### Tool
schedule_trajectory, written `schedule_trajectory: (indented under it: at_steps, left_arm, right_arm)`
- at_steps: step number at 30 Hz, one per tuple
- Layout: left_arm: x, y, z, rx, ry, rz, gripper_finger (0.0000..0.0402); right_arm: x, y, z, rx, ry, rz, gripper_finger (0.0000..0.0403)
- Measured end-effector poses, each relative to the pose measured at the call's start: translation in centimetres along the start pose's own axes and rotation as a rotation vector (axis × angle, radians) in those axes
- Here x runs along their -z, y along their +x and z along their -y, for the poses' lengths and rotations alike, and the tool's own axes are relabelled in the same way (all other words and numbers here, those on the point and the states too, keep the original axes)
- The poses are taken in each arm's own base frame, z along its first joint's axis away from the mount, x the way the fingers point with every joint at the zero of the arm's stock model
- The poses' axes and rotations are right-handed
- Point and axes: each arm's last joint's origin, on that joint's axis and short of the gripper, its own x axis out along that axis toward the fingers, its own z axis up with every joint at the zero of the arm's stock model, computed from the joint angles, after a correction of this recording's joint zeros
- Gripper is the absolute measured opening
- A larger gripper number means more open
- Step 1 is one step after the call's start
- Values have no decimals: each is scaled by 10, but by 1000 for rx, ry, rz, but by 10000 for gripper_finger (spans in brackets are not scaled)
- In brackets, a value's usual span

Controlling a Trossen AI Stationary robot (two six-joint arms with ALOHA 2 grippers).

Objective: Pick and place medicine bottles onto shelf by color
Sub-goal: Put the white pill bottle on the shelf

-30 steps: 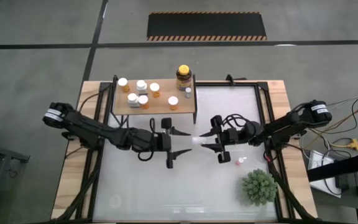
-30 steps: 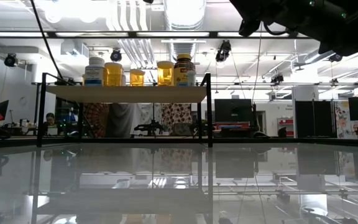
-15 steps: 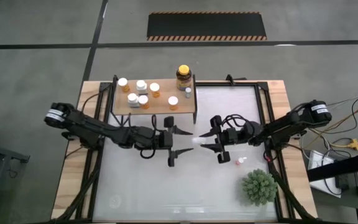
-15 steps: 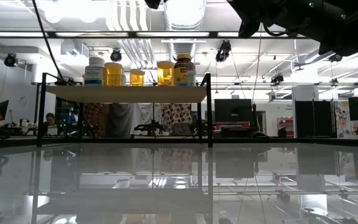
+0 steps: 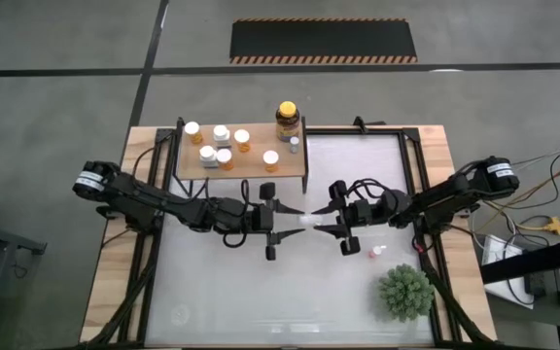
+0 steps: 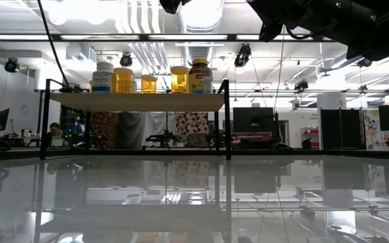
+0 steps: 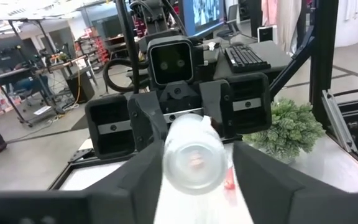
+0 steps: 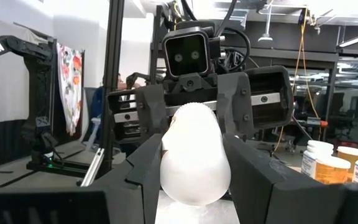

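Robotics lab, concrete floor, exposed ceiling ducts, monitors, equipment racks, striped floor mat

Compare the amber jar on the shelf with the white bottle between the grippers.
Colour: the amber jar is dark with a yellow cap, while the white bottle is plain white.
Pose: the jar stands upright, while the bottle lies sideways.
Place: the jar sits at a corner of the shelf. The bottle is off the table, gripped by the right gripper, with the left gripper at its other end.
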Motion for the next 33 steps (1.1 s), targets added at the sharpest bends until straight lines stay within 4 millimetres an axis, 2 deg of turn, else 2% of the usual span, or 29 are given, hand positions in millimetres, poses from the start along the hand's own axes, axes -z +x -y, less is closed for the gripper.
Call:
schedule_trajectory:
  at_steps: [5, 9, 15, 19, 25, 29, 33]
  left_arm:
    - [0, 0, 0, -1, -4, 0, 115]
    - [-1, 0, 0, -2, -6, 2, 114]
    - [-1, 0, -1, -7, -13, -8, 114]
    - [-11, -3, -4, -4, -48, -85, 114]
    - [-48, -18, -20, -78, -54, -456, 114]
    - [-77, -33, -46, -152, -47, -714, 114]
    - [-88, -43, -77, -233, -47, -951, 114]
  right_arm:
    - [0, 0, 0, 1, 0, 0, 139]
    - [0, 0, 0, 3, 26, 1, 162]
    - [0, 0, 0, 4, 70, -3, 221]
    - [-5, -1, 1, 5, 106, 3, 254]
    - [-16, -7, 3, 50, 147, -87, 279]
    - [-22, -15, 5, 120, 155, -173, 280]
    - [-29, -20, 5, 139, 156, -198, 273]
